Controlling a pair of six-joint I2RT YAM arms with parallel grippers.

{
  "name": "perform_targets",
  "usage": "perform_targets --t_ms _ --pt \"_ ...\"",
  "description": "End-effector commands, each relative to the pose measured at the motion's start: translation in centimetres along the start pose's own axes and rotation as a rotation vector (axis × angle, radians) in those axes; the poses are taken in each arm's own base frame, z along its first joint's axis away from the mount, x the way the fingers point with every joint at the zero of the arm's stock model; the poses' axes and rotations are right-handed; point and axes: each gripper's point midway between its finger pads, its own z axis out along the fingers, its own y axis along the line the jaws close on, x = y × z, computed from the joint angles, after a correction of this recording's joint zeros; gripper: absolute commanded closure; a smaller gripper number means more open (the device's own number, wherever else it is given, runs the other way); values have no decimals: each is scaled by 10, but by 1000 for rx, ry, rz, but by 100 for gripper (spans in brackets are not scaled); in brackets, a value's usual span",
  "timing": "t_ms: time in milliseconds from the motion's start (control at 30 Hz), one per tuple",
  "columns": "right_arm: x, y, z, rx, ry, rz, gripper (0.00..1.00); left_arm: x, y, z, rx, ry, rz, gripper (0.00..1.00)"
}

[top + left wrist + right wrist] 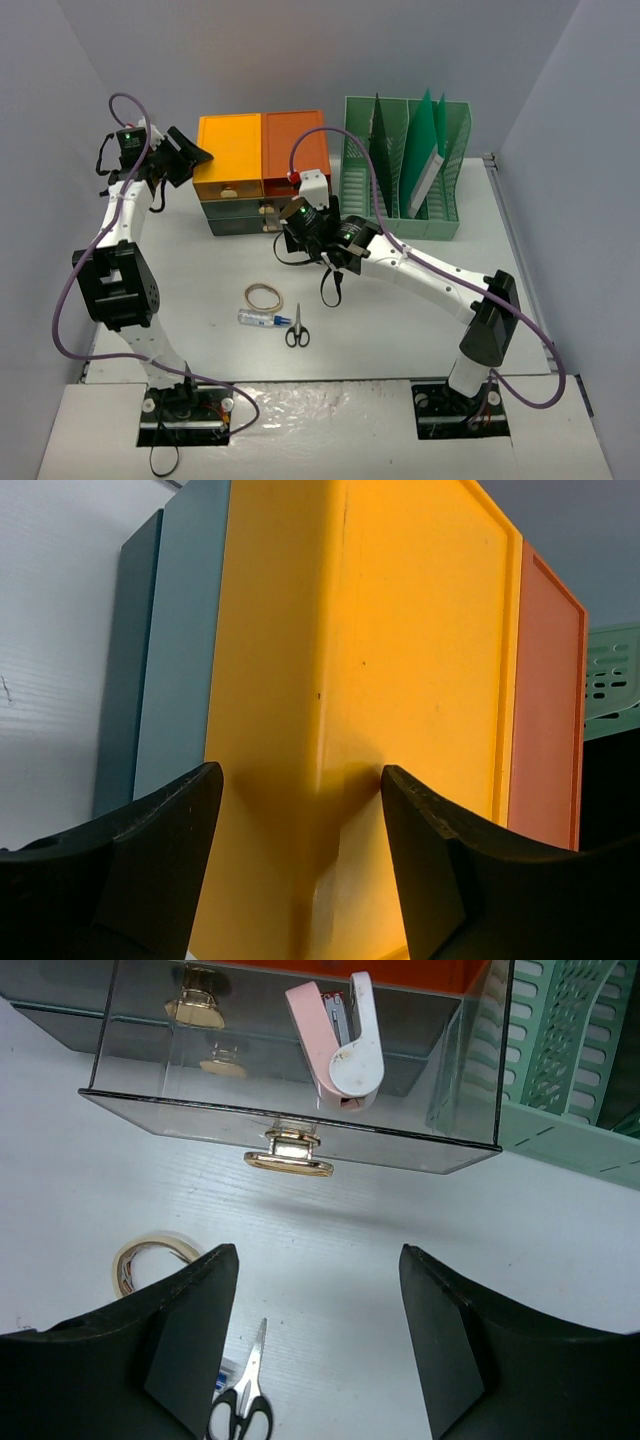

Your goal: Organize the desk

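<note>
The desk (400,320) is a broad off-white top. On it lie a tape ring (264,296), a small tube with a blue cap (262,319) and black-handled scissors (297,330). My right gripper (296,232) is open and empty in front of the drawer unit. In the right wrist view it (318,1350) hangs over bare desk, with a clear drawer (300,1140) pulled out and a pink stapler (340,1040) inside. My left gripper (192,156) is open, its fingers either side of the yellow box's (400,630) corner. Whether they touch the box I cannot tell.
An orange box (293,140) sits beside the yellow one on stacked dark drawers (235,215). A green slotted file rack (410,165) stands at the back right. Grey walls close in the left, the back and the right.
</note>
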Motion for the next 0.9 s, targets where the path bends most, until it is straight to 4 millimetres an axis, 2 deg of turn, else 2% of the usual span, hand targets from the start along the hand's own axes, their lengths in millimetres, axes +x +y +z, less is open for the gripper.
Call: perform_targets --t_ms 0,133,400,600,733,867 --pt "-13 7 -3 -12 -48 60 38 -24 -34 -10 113 -57 29 39" --pt "-5 11 7 -7 -34 53 38 -18 -25 -5 90 -30 8 39" --pt "10 23 39 5 -14 25 38 -4 -5 -4 3 12 1 39" --pt "13 28 66 25 -10 -10 38 -2 -1 -9 -24 18 17 39" --pt "-9 25 78 35 -48 -6 38 -1 -1 -9 -27 19 18 39" --pt "-30 10 94 78 -76 -8 37 0 2 -10 -37 23 26 39"
